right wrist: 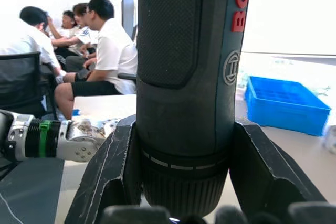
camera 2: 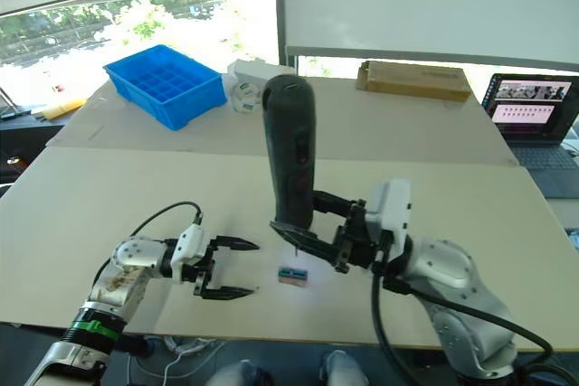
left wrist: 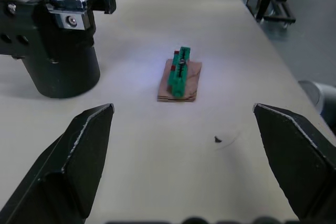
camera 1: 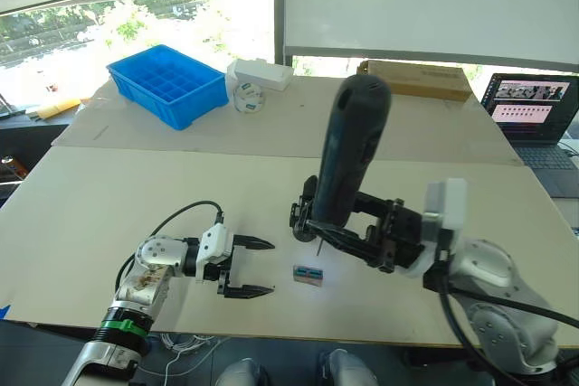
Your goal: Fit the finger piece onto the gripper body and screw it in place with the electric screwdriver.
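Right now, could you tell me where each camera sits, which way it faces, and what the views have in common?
Left eye view: on the head, looking forward and down over the pale table; both arms show.
Right eye view: beside it, same scene, slightly offset.
Left wrist view: along the open left pincer toward the small green-brown block and black gripper body.
Right wrist view: along the right pincer, shut on the long black cylindrical electric screwdriver; seated people behind.
Shared: both eye views show the blue compartment tray, as does the right wrist view.
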You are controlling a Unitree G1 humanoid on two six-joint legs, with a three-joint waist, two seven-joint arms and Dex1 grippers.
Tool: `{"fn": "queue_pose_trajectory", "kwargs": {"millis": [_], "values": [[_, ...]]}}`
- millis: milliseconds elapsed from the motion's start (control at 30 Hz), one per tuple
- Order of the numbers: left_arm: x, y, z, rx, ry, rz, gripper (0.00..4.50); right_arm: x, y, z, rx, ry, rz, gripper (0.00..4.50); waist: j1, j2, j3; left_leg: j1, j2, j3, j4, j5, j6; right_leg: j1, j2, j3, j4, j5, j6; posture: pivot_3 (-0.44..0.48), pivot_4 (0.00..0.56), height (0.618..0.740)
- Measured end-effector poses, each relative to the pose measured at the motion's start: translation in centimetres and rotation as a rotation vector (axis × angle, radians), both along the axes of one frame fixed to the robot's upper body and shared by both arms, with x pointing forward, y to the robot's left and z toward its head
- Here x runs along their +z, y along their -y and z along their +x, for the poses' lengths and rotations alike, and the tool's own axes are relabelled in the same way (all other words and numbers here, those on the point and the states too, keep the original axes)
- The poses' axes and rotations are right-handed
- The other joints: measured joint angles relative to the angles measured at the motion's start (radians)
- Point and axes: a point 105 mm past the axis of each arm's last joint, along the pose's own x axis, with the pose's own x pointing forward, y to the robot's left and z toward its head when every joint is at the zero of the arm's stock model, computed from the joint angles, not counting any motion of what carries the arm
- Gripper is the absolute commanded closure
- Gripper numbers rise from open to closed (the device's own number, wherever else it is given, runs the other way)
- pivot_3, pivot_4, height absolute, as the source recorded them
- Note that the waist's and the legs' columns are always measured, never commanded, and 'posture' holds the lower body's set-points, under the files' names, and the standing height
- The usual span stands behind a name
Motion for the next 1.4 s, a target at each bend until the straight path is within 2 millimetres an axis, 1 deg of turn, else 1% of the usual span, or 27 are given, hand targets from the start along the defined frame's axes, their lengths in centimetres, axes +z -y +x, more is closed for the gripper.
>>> {"fn": "queue_pose_trajectory", "kwargs": {"millis": [133, 267, 600, 733, 933, 1400], "values": [[-0.7, 1.9, 0.2, 0.002, 0.009, -0.010, 0.01, -0.5, -0.8, -0.2, 0.030, 0.022, -0.005, 2.59, 0.001, 0.000, 0.000, 0.000, 0.000, 0.000, 0.002, 0.000, 0.001, 0.000, 0.000, 0.001, 0.000, 0.000, 0.001, 0.000, 0.150, 0.740], [-1.1, 2.7, 0.4, 0.012, 0.023, 0.000, 0.01, -1.1, -1.2, -0.3, 0.045, 0.032, -0.006, 2.59, 0.000, 0.000, 0.000, 0.000, 0.000, 0.000, 0.001, 0.000, 0.000, 0.000, 0.000, 0.000, 0.001, 0.000, 0.000, 0.000, 0.150, 0.740], [-1.1, 4.0, 0.7, -0.014, 0.032, 0.023, 0.01, -3.1, -0.9, 0.6, 0.023, 0.013, -0.034, 2.59, 0.004, 0.000, 0.000, 0.001, 0.000, 0.000, 0.002, 0.000, 0.001, 0.001, -0.001, 0.000, 0.001, 0.000, 0.001, 0.000, 0.150, 0.740], [-1.2, 4.1, 0.7, -0.017, 0.024, 0.030, 0.01, -3.1, -0.9, 0.5, 0.020, 0.022, -0.035, 2.59, 0.004, 0.000, 0.000, 0.001, 0.000, -0.001, 0.002, 0.000, 0.001, 0.001, -0.001, 0.000, 0.001, 0.000, 0.001, 0.000, 0.150, 0.740], [-1.3, 4.0, 0.7, -0.022, 0.021, 0.040, 0.01, -3.8, -0.7, 0.6, 0.015, 0.005, -0.049, 2.59, 0.003, 0.000, 0.000, 0.001, 0.000, -0.001, 0.002, 0.000, 0.001, 0.002, 0.000, 0.000, 0.001, 0.000, 0.001, 0.000, 0.150, 0.740], [-1.3, 4.1, 0.6, -0.019, 0.011, 0.040, 0.01, -4.0, -0.6, 0.8, 0.010, -0.004, -0.056, 2.59, 0.003, 0.000, 0.000, 0.001, 0.000, -0.001, 0.002, 0.000, 0.001, 0.002, -0.001, 0.000, 0.001, 0.000, 0.001, 0.000, 0.150, 0.740]]}}
